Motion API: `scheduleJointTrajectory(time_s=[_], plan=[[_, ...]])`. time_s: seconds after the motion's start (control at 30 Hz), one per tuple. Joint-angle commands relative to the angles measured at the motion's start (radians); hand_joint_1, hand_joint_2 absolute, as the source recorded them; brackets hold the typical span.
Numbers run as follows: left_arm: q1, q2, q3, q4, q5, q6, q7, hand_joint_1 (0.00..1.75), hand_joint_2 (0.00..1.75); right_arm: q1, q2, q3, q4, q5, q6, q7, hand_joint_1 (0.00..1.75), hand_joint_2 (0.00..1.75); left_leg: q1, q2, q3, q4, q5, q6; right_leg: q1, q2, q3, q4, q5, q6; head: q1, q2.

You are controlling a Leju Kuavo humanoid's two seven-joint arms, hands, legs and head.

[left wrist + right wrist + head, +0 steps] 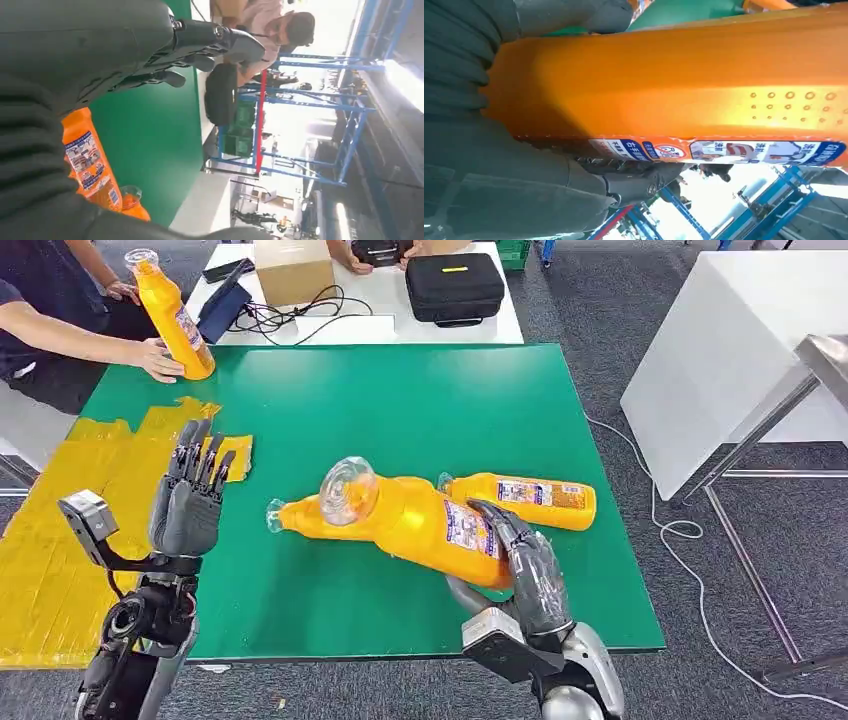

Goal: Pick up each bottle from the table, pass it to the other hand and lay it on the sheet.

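Head view: right hand [525, 565] wrapped around the base of a raised orange bottle [410, 520], cap end aimed toward the left hand [192, 495], apparently for the handover. Left fingers [205, 460] straight and apart, holding nothing, hovering at the edge of the yellow sheet [60, 530].

Left wrist view: fingers [200, 42] spread over the green table [150, 140].

Right wrist view: thumb and fingers clamped on the bottle's body.
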Motion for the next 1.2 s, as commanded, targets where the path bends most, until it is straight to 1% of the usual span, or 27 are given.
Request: scheduleJointTrajectory(time_s=[0.03, 0.07, 0.13, 0.17, 0.2, 0.23, 0.27, 0.3, 0.33, 0.4, 0.43, 0.5, 0.57, 0.67, 0.73, 0.77, 0.8, 0.83, 0.87, 0.9, 0.97, 1.0, 1.07, 1.1, 1.13, 1.17, 1.2], plan=[[0.013, -0.042, 0.035, -0.05, 0.005, -0.007, 0.01, 0.0, 1.75, -0.161, -0.019, -0.04, 0.141, -0.058, 0.003, -0.013, 1.75, 1.75, 0.0, 0.002, 0.002, 0.0, -0.001, 0.001, 0.0, 0.001, 0.002, 0.0, 0.0, 0.0, 0.0, 0.0], [0.008, -0.043, 0.028, -0.051, 0.01, -0.007, 0.014, 0.0, 1.75, -0.185, -0.019, -0.038, 0.171, -0.058, -0.009, -0.009, 1.75, 1.75, -0.001, 0.003, 0.005, 0.0, -0.002, 0.001, 0.0, 0.001, 0.005, 0.0, -0.001, 0.0, 0.0, 0.0], [-0.015, -0.051, 0.005, -0.052, 0.026, -0.01, 0.027, 0.0, 1.75, -0.256, -0.006, -0.034, 0.261, -0.091, -0.012, 0.016, 1.75, 1.75, 0.0, 0.002, 0.003, 0.0, 0.0, 0.001, 0.0, 0.001, 0.003, -0.001, 0.0, 0.0, 0.0, 0.0], [-0.025, -0.054, -0.006, -0.053, 0.031, -0.01, 0.032, 0.0, 1.75, -0.288, 0.0, -0.031, 0.301, -0.098, -0.017, 0.025, 1.75, 1.75, 0.0, 0.002, 0.004, 0.0, -0.001, 0.001, 0.0, 0.0, 0.004, -0.001, 0.0, 0.0, 0.0, 0.0], [-0.046, -0.061, -0.027, -0.049, 0.037, -0.008, 0.04, 0.0, 1.75, -0.34, 0.016, -0.033, 0.366, -0.11, -0.028, 0.048, 1.75, 1.75, 0.0, 0.002, 0.003, 0.0, 0.0, 0.001, 0.0, 0.0, 0.003, 0.0, 0.001, 0.0, 0.0, 0.0], [-0.061, -0.066, -0.044, -0.044, 0.043, -0.002, 0.05, 0.0, 1.75, -0.382, 0.031, -0.034, 0.423, -0.129, -0.024, 0.063, 1.75, 1.75, -0.001, 0.002, 0.008, 0.0, -0.001, 0.002, -0.001, 0.0, 0.007, 0.0, -0.001, 0.0, 0.0, 0.0], [-0.08, -0.07, -0.063, -0.037, 0.054, 0.0, 0.062, 0.0, 1.75, -0.424, 0.044, -0.037, 0.48, -0.17, -0.004, 0.073, 1.75, 1.75, 0.0, 0.001, 0.003, 0.0, 0.001, 0.002, 0.0, 0.0, 0.003, -0.001, 0.002, 0.001, 0.0, 0.0], [-0.092, -0.078, -0.075, -0.033, 0.067, 0.005, 0.065, 0.0, 1.75, -0.462, 0.053, -0.032, 0.531, -0.178, -0.001, 0.081, 1.75, 1.75, -0.001, 0.001, 0.001, 0.0, 0.002, 0.002, 0.0, 0.0, 0.001, 0.0, 0.003, 0.002, 0.0, 0.0], [-0.101, -0.085, -0.088, -0.033, 0.075, 0.006, 0.067, 0.0, 1.75, -0.501, 0.069, -0.028, 0.586, -0.175, -0.013, 0.088, 1.75, 1.75, -0.001, 0.001, 0.003, 0.0, 0.002, 0.002, 0.0, -0.001, 0.003, 0.0, 0.003, 0.002, 0.0, 0.0], [-0.114, -0.099, -0.112, -0.037, 0.09, 0.012, 0.075, 0.0, 1.75, -0.555, 0.098, -0.014, 0.663, -0.18, -0.025, 0.091, 1.75, 1.75, 0.0, 0.001, 0.001, 0.0, 0.003, 0.002, 0.0, 0.0, 0.001, 0.0, 0.004, 0.003, 0.0, 0.0], [-0.116, -0.103, -0.115, -0.038, 0.091, 0.015, 0.077, 0.0, 1.75, -0.56, 0.103, -0.011, 0.668, -0.179, -0.029, 0.092, 1.75, 1.75, -0.001, 0.002, 0.002, 0.0, 0.003, 0.002, -0.001, 0.0, 0.002, 0.001, 0.004, 0.003, 0.0, 0.0], [-0.115, -0.103, -0.117, -0.039, 0.091, 0.017, 0.078, 0.0, 1.75, -0.561, 0.112, -0.005, 0.673, -0.178, -0.033, 0.093, 1.75, 1.75, 0.0, 0.001, 0.001, 0.0, 0.003, 0.001, 0.0, 0.0, 0.002, 0.0, 0.004, 0.003, 0.0, 0.0], [-0.123, -0.114, -0.126, -0.039, 0.103, 0.016, 0.081, 0.0, 1.75, -0.573, 0.128, 0.031, 0.697, -0.163, -0.029, 0.101, 1.75, 1.75, 0.0, 0.001, 0.002, 0.0, 0.003, 0.001, 0.0, -0.001, 0.003, 0.0, 0.004, 0.003, 0.0, 0.0], [-0.14, -0.138, -0.135, -0.03, 0.115, 0.028, 0.097, 0.0, 1.75, -0.602, 0.184, 0.115, 0.764, -0.087, -0.051, 0.14, 1.75, 1.75, 0.0, 0.002, 0.002, 0.0, 0.003, 0.001, 0.0, 0.0, 0.002, 0.001, 0.003, 0.003, 0.0, 0.0], [-0.147, -0.145, -0.136, -0.026, 0.116, 0.034, 0.101, 0.0, 1.75, -0.628, 0.217, 0.147, 0.81, -0.088, -0.063, 0.159, 1.75, 1.75, -0.001, 0.004, 0.006, 0.0, 0.001, 0.001, 0.0, 0.002, 0.005, 0.002, 0.002, 0.003, 0.0, 0.0], [-0.148, -0.146, -0.136, -0.027, 0.117, 0.035, 0.101, 0.0, 1.75, -0.63, 0.221, 0.149, 0.812, -0.087, -0.064, 0.159, 1.75, 1.75, -0.001, 0.003, 0.001, 0.001, 0.003, 0.001, 0.0, 0.002, 0.0, 0.001, 0.004, 0.003, 0.0, 0.0], [-0.148, -0.148, -0.133, -0.027, 0.118, 0.036, 0.101, 0.0, 1.75, -0.637, 0.223, 0.155, 0.82, -0.086, -0.063, 0.159, 1.75, 1.75, -0.001, 0.003, 0.004, 0.001, 0.001, 0.001, 0.0, 0.001, 0.003, 0.002, 0.002, 0.003, 0.0, 0.0], [-0.151, -0.157, -0.131, -0.028, 0.122, 0.039, 0.105, 0.0, 1.75, -0.645, 0.229, 0.164, 0.829, -0.08, -0.064, 0.16, 1.75, 1.75, 0.0, 0.002, 0.001, 0.0, 0.003, 0.001, 0.0, 0.0, 0.001, 0.001, 0.003, 0.003, 0.0, 0.0], [-0.156, -0.166, -0.132, -0.03, 0.125, 0.042, 0.113, 0.0, 1.75, -0.652, 0.241, 0.172, 0.835, -0.08, -0.059, 0.161, 1.75, 1.75, 0.0, 0.001, 0.0, 0.0, 0.003, 0.001, 0.0, 0.0, 0.0, 0.001, 0.003, 0.003, 0.0, 0.0], [-0.164, -0.178, -0.135, -0.033, 0.124, 0.048, 0.126, 0.0, 1.75, -0.661, 0.255, 0.187, 0.842, -0.075, -0.055, 0.162, 1.75, 1.75, 0.0, 0.001, 0.002, 0.001, 0.002, 0.001, 0.0, -0.001, 0.002, 0.002, 0.002, 0.003, 0.0, 0.0], [-0.174, -0.187, -0.134, -0.033, 0.116, 0.06, 0.137, 0.0, 1.75, -0.67, 0.279, 0.215, 0.85, -0.068, -0.05, 0.169, 1.75, 1.75, 0.0, 0.001, -0.001, 0.001, 0.003, 0.001, 0.0, -0.001, -0.001, 0.002, 0.003, 0.003, 0.0, 0.0], [-0.183, -0.187, -0.13, -0.026, 0.111, 0.067, 0.138, 0.0, 1.75, -0.674, 0.28, 0.256, 0.843, -0.081, -0.053, 0.182, 1.75, 1.75, 0.0, 0.001, 0.0, 0.001, 0.003, 0.002, 0.0, -0.001, 0.0, 0.002, 0.002, 0.003, 0.0, 0.0], [-0.216, -0.167, -0.126, 0.011, 0.112, 0.076, 0.136, 0.0, 1.75, -0.693, 0.28, 0.34, 0.849, -0.131, -0.062, 0.198, 1.75, 1.75, 0.0, 0.001, -0.002, 0.001, 0.004, 0.001, 0.0, 0.0, -0.002, 0.001, 0.004, 0.003, 0.0, 0.0], [-0.234, -0.155, -0.118, 0.035, 0.122, 0.081, 0.133, 0.0, 1.75, -0.719, 0.28, 0.415, 0.869, -0.154, -0.092, 0.209, 1.75, 1.75, 0.0, 0.002, 0.0, 0.001, 0.003, 0.001, 0.0, 0.0, 0.0, 0.002, 0.003, 0.003, 0.0, 0.0], [-0.238, -0.151, -0.111, 0.043, 0.127, 0.08, 0.131, 0.0, 1.75, -0.727, 0.28, 0.446, 0.871, -0.176, -0.111, 0.221, 1.75, 1.75, -0.001, 0.002, 0.0, 0.001, 0.003, 0.001, 0.0, 0.0, -0.001, 0.002, 0.003, 0.003, 0.0, 0.0], [-0.238, -0.151, -0.111, 0.043, 0.127, 0.08, 0.131, 0.0, 1.75, -0.727, 0.28, 0.446, 0.871, -0.176, -0.111, 0.221, 1.75, 1.75, -0.001, 0.003, 0.002, 0.001, 0.002, 0.001, 0.0, 0.0, 0.001, 0.002, 0.002, 0.003, 0.0, 0.0], [-0.238, -0.151, -0.111, 0.043, 0.127, 0.08, 0.131, 0.0, 1.75, -0.727, 0.28, 0.446, 0.871, -0.176, -0.111, 0.221, 1.75, 1.75, 0.0, 0.002, 0.0, 0.0, 0.003, 0.001, 0.0, 0.0, 0.0, 0.002, 0.003, 0.003, 0.0, 0.0]])
